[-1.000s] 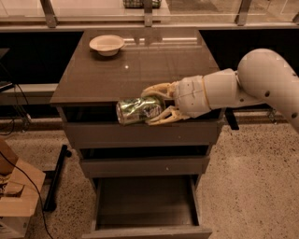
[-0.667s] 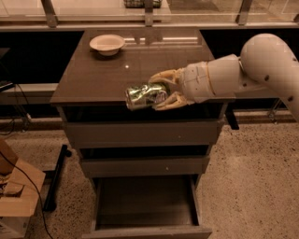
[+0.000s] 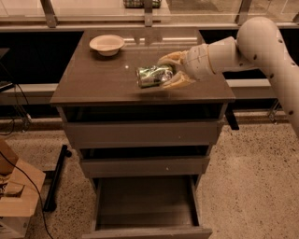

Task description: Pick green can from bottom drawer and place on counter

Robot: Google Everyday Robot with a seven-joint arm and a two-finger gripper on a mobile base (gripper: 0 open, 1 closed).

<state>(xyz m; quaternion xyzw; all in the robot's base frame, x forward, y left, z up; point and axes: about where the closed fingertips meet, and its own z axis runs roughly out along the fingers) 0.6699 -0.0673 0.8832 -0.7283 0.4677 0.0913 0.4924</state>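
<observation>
Nearest the camera, the bottom drawer [image 3: 145, 203] stands pulled well out of the cabinet, showing its wide flat floor, low side walls and plain front. To its left, a cardboard box [image 3: 16, 196] sits on the speckled floor [image 3: 252, 177], with a black cable [image 3: 29, 186] running across it.

Above the bottom drawer come 2 shallower drawers, the middle drawer [image 3: 142, 165] and then the top drawer [image 3: 140, 134], each with a dark gap above its front.

The counter [image 3: 98, 79] tops the cabinet as a glossy grey-brown slab. The green can [image 3: 153, 76] is over its right half, nearer the front edge than the back. It lies on its side with 1 silver end facing left. A soft shadow falls on the counter just below it, and I cannot tell whether the can touches the surface or hangs just above it.

The gripper [image 3: 163, 72] comes in from the right and is opening around the can. 1 finger [image 3: 169, 59] curves over the far side and the other is on the near side, so the can sits between them. The pale arm [image 3: 261, 42] stretches away to the right and bends down at the picture's edge.

Further back, a round cream bowl [image 3: 107, 44] stands upright near the counter's rear left corner, well apart from the can. Behind the cabinet runs a pale ledge [image 3: 93, 27] with metal posts [image 3: 48, 11].
</observation>
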